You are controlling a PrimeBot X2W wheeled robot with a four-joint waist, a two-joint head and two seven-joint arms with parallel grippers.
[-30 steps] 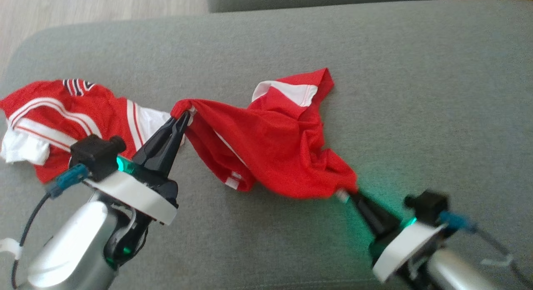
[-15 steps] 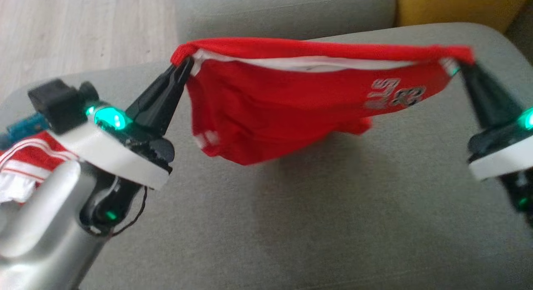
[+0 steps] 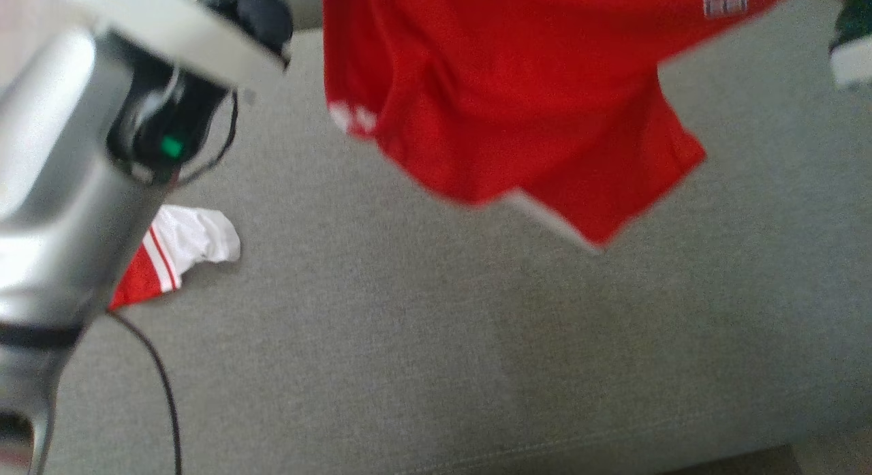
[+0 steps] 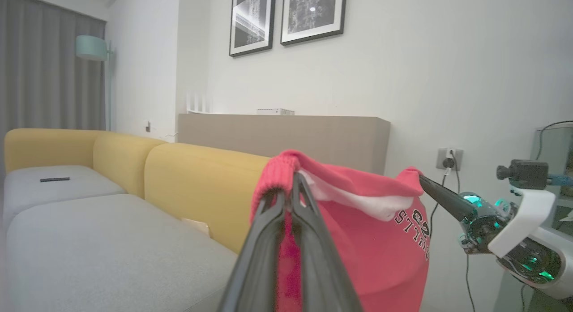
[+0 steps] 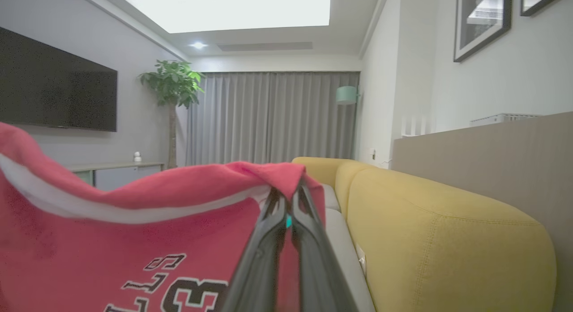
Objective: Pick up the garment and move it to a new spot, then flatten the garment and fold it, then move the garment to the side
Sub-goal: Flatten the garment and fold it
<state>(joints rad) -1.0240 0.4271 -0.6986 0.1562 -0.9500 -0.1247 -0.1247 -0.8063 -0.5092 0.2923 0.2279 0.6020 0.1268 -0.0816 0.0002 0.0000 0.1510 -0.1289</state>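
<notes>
Left claw (image 4: pixel 290 186) and right claw (image 5: pixel 288 193) each pinch the red shorts (image 3: pixel 518 93); print half hidden (only "LLS" reads), number cut off.

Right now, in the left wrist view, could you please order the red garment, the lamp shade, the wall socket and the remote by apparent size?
1. red garment, largest, though nearest the camera.
2. lamp shade.
3. wall socket.
4. remote, smallest.
</notes>
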